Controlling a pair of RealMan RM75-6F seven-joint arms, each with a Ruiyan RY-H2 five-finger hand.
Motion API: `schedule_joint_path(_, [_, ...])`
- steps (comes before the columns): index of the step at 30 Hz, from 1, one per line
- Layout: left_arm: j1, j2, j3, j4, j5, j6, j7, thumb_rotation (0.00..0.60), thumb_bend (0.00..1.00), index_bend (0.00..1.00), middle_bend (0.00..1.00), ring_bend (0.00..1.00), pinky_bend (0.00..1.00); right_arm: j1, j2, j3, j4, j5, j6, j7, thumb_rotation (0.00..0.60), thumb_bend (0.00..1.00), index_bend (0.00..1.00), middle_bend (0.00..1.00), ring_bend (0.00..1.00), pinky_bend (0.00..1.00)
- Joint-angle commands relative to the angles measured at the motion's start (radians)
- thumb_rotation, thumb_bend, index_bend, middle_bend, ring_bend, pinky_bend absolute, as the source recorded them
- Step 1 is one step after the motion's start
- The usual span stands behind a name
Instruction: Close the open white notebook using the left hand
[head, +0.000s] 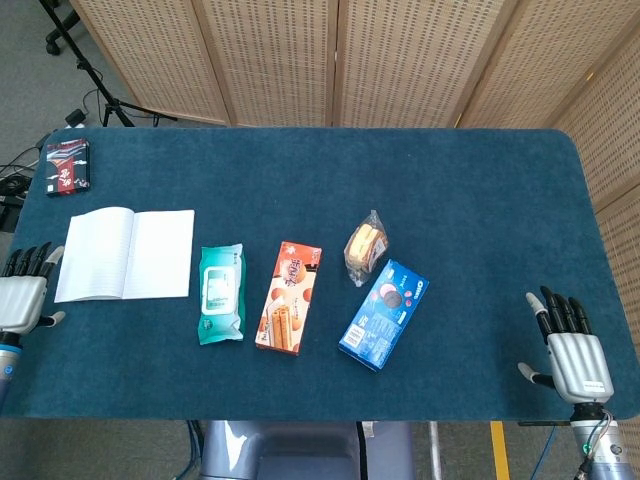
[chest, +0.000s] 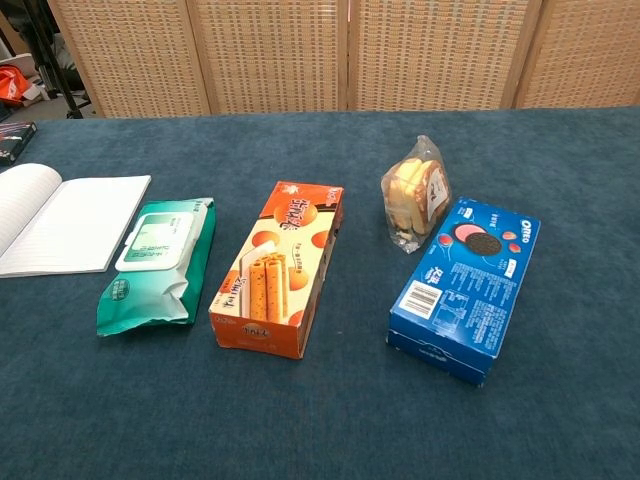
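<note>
The white notebook (head: 127, 254) lies open and flat on the blue table, at the left; the chest view shows its lined pages (chest: 60, 222) at the left edge. My left hand (head: 22, 296) hovers at the table's left edge, just left of the notebook's near corner, fingers spread, holding nothing and apart from the pages. My right hand (head: 573, 353) hovers near the table's front right corner, fingers spread and empty. Neither hand appears in the chest view.
Right of the notebook lie a green wipes pack (head: 220, 293), an orange biscuit box (head: 289, 297), a bagged snack (head: 365, 245) and a blue Oreo box (head: 384, 313). A dark red packet (head: 68, 165) sits at the far left corner.
</note>
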Motion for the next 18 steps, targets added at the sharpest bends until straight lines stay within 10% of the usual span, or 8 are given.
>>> schedule_joint_path(1, [-0.015, -0.020, -0.005, 0.026, -0.004, -0.013, 0.001, 0.600, 0.00, 0.00, 0.00, 0.00, 0.00, 0.000, 0.001, 0.000, 0.001, -0.001, 0.001, 0.003, 0.600, 0.05, 0.00, 0.00, 0.00, 0.00])
schedule_joint_path(18, [-0.059, -0.070, -0.013, 0.090, -0.027, -0.087, 0.012, 0.600, 0.00, 0.00, 0.00, 0.00, 0.00, -0.001, 0.004, 0.002, 0.001, -0.001, 0.005, 0.011, 0.600, 0.05, 0.00, 0.00, 0.00, 0.00])
